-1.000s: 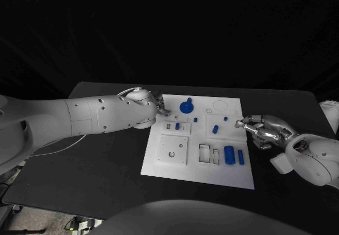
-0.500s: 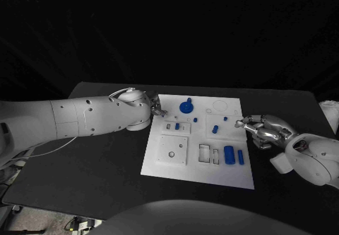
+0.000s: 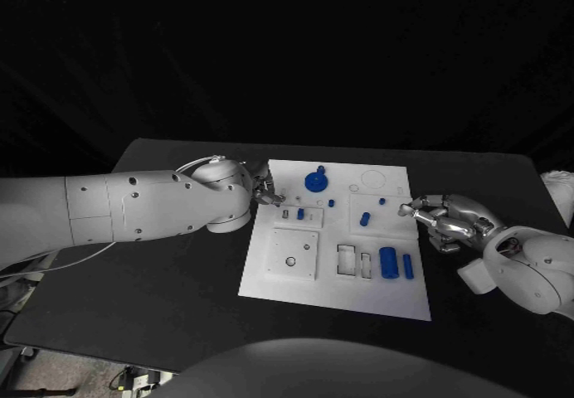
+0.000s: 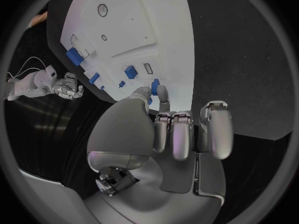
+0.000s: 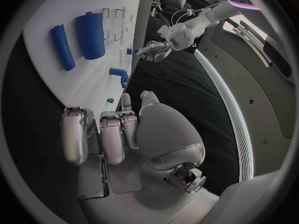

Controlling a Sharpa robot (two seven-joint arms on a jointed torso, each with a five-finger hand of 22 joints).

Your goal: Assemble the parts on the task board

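Observation:
The white task board (image 3: 299, 282) lies mid-table. My left hand (image 3: 265, 189) is at its far left corner, next to the round blue knob (image 3: 316, 181). In the left wrist view the thumb and a fingertip (image 4: 163, 91) pinch a small blue part (image 4: 154, 84) just above the board (image 4: 143, 15). My right hand (image 3: 443, 220) rests at the board's right edge with its fingers (image 5: 102, 134) curled in on nothing. A big blue cylinder (image 3: 389, 261) and a thin one (image 3: 408, 265) lie on the board's right side. Small blue pieces (image 3: 365, 219) stand in the middle.
A square plate with a hole (image 3: 292, 253) and two empty rectangular slots (image 3: 346, 260) sit on the board's near half. A white object (image 3: 558, 192) lies at the table's right edge. Bare black table surrounds the board.
My left forearm has moved, and the hand has risen a little and shifted slightly left at the board's corner. The right hand has not moved.

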